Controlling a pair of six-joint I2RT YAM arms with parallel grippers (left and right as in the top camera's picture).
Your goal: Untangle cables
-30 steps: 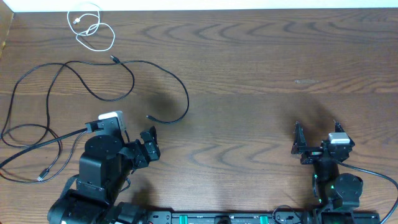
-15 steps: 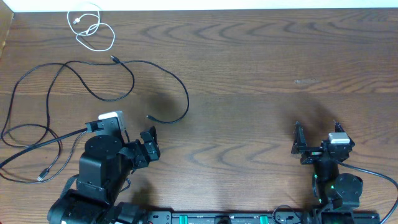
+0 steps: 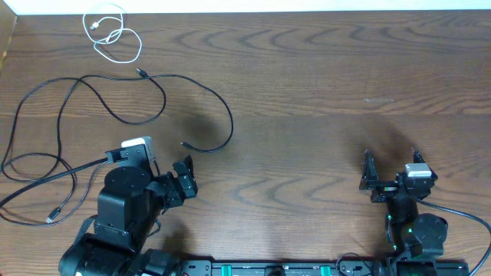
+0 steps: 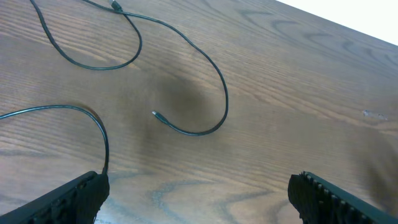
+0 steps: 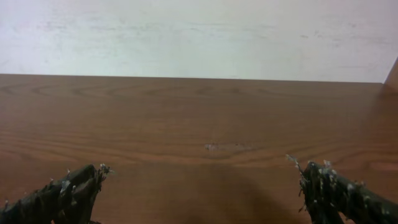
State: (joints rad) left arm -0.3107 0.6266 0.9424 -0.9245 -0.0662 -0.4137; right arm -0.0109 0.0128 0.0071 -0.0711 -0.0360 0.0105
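A short white cable [image 3: 112, 35] lies coiled at the far left corner of the table. Long black cables [image 3: 163, 98] sprawl in loops over the left half. One black strand [image 3: 231, 123] curves round to a plug end [image 3: 182, 143], also seen in the left wrist view as the plug end [image 4: 155, 114]. My left gripper [image 3: 186, 176] [image 4: 199, 190] stands open just short of that plug, holding nothing. Open and empty too, my right gripper [image 3: 390, 158] [image 5: 199, 177] sits at the near right, with no cable in its view.
The wooden table [image 3: 322, 92] ends at a pale wall along its far edge [image 5: 199, 76]. A black cord [image 4: 104, 140] arcs past my left finger in the left wrist view. Another plug [image 3: 51, 219] lies near the front left edge.
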